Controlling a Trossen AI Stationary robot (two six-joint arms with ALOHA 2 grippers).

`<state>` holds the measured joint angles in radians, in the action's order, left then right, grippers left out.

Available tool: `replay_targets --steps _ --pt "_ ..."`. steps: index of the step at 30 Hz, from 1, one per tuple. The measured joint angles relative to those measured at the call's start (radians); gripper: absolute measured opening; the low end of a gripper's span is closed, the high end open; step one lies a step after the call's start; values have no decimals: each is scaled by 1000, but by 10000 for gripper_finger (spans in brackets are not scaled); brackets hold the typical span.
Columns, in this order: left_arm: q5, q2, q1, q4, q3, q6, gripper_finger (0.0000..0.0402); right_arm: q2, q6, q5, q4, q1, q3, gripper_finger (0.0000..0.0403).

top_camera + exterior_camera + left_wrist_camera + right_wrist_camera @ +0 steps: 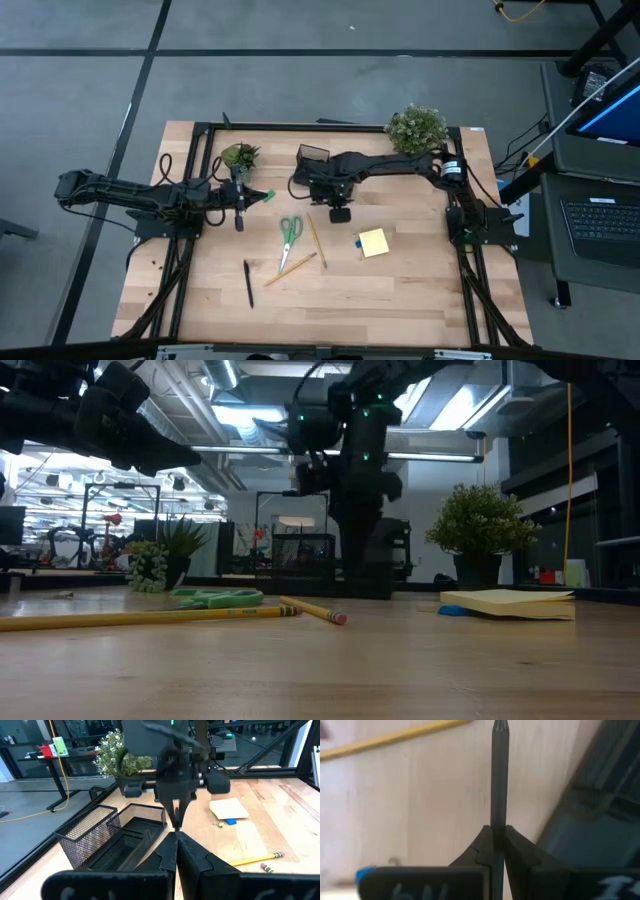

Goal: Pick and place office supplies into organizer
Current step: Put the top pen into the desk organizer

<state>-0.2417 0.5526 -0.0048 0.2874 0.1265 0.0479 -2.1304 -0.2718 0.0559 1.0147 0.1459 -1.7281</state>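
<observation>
The right gripper (pixel 339 212) is positioned near the table centre, just at 5 o'clock of the black mesh desk organizer (pixel 313 160), with the right arm extending in from 3 o'clock. In the right wrist view its two dark fingers (pixel 481 851) are pressed together on a slim black pen (pixel 499 780), which projects straight out beyond the fingertips over bare wood, with a dark edge of the organizer beside it. The left wrist view shows the same gripper pointing down, the pen tip hanging just beside the organizer's lower tray (pixel 131 831). The left gripper (pixel 238 222) is positioned at 9 o'clock of the table centre; its fingers (pixel 192 857) are closed against each other with nothing between them. The remaining supplies lie on the light wooden table (pixel 420 290): green-handled scissors (pixel 290 232) at 6 o'clock of the organizer, two yellow wooden pencils (pixel 315 238) just beside the scissors, one of them (pixel 291 268) angled toward the near edge, a second black pen (pixel 248 283) at 7 o'clock of the scissors, and a square yellow sticky-note pad (pixel 374 242) at 4 o'clock of the right gripper, with a small blue piece (pixel 358 242) touching its left edge. A small green piece (pixel 268 195) lies just beside the left gripper. Two potted green plants (pixel 416 128) stand along the far edge.
</observation>
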Motion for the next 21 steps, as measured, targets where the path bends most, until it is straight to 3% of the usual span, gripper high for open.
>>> replay_targets --steps 8,15,21 --pt "0 0 0 0 0 0 2 2 -24 -40 117 0 -193 32" --pt "0 0 0 0 0 0 4 4 -100 -266 144 3 -339 28" --pt "0 0 0 0 0 0 3 4 -179 -413 145 20 -364 28"
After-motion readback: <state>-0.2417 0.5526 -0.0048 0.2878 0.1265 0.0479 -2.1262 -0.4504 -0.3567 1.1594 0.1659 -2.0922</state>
